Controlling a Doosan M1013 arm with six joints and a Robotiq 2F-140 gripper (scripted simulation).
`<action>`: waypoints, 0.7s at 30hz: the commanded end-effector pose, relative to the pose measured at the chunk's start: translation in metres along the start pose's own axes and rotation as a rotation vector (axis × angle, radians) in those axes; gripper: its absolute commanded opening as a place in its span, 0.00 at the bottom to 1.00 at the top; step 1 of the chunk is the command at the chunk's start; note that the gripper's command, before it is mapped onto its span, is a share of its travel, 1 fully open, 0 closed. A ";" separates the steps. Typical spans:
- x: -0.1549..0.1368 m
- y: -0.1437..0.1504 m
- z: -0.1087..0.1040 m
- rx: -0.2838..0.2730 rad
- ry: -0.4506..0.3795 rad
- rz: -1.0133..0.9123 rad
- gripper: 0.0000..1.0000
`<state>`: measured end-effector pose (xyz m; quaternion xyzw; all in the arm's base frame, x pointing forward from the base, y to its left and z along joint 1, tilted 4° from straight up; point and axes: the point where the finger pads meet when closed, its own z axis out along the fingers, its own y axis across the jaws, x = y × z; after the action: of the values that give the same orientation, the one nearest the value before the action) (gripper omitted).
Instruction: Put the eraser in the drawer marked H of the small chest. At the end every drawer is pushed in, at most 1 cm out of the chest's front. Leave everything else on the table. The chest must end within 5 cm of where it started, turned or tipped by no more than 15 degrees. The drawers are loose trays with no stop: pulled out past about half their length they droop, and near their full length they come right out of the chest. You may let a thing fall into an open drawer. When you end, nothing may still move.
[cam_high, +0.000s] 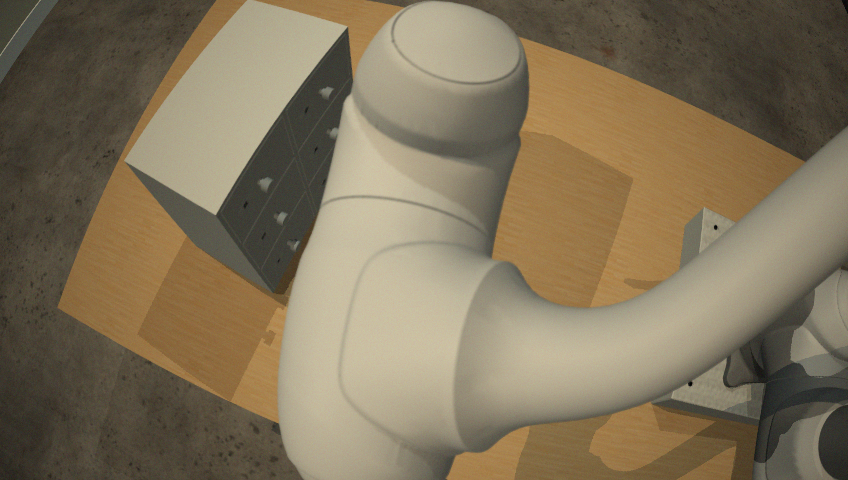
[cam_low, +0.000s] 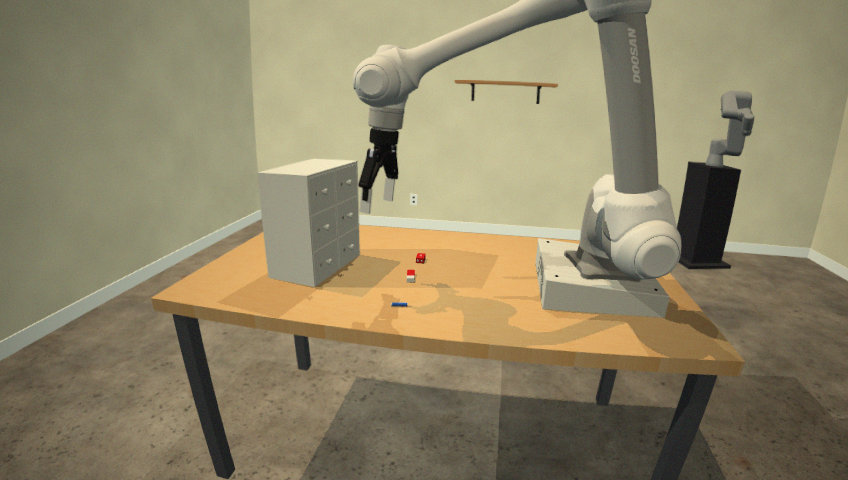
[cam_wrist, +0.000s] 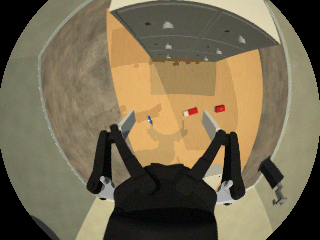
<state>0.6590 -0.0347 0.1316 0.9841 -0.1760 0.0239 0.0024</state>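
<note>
The small grey chest (cam_low: 310, 220) stands at the table's left end, with all six drawers flush; it also shows in the overhead view (cam_high: 243, 136) and the wrist view (cam_wrist: 194, 30). The drawer letters are too small to read. The red and white eraser (cam_low: 410, 275) lies on the table right of the chest, and shows in the wrist view (cam_wrist: 192, 111). My gripper (cam_low: 376, 198) hangs open and empty, high above the table, just right of the chest's top front; its fingers frame the wrist view (cam_wrist: 170, 122). In the overhead view my arm hides the eraser.
A small red die-like block (cam_low: 420, 257) lies beyond the eraser, seen also in the wrist view (cam_wrist: 220, 107). A thin blue pen-like piece (cam_low: 399, 304) lies nearer the front edge, and shows in the wrist view (cam_wrist: 150, 120). My grey base plinth (cam_low: 601, 285) stands at the right.
</note>
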 end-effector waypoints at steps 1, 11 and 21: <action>0.003 0.000 0.004 0.000 0.042 0.000 1.00; 0.019 0.000 0.024 0.000 0.260 0.000 1.00; 0.034 0.000 0.042 -0.001 0.458 0.001 1.00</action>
<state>0.6882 -0.0438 0.0972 0.9612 -0.1687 0.2160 0.0299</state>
